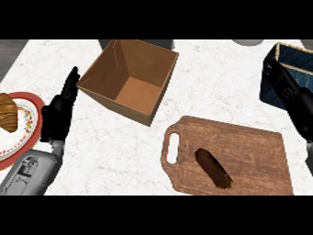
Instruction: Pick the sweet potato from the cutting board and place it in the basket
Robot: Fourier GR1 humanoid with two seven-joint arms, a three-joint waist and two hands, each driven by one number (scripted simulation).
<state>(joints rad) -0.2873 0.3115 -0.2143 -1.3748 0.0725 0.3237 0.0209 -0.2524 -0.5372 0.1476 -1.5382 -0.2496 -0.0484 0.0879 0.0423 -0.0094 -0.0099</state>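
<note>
The sweet potato (214,168) is lying untouched on the cutting board (254,142), both robot hands spread, so it is risking rolling away under a careless grasp.

The worktop (213,92) is white marble with faint grey veins. The cutting board (254,151) is reddish-brown wood with visible grain, and the sweet potato (213,168) on it is dark brown. The open box (128,80) is plain tan cardboard. The basket (308,75) is dark blue weave with a pale rim. The plate (9,137) is white, edged with small red and orange marks, inside a red border, and the croissant (6,112) is golden brown. Both hands, left (58,114) and right (301,108), are black on grey forearms.
</note>
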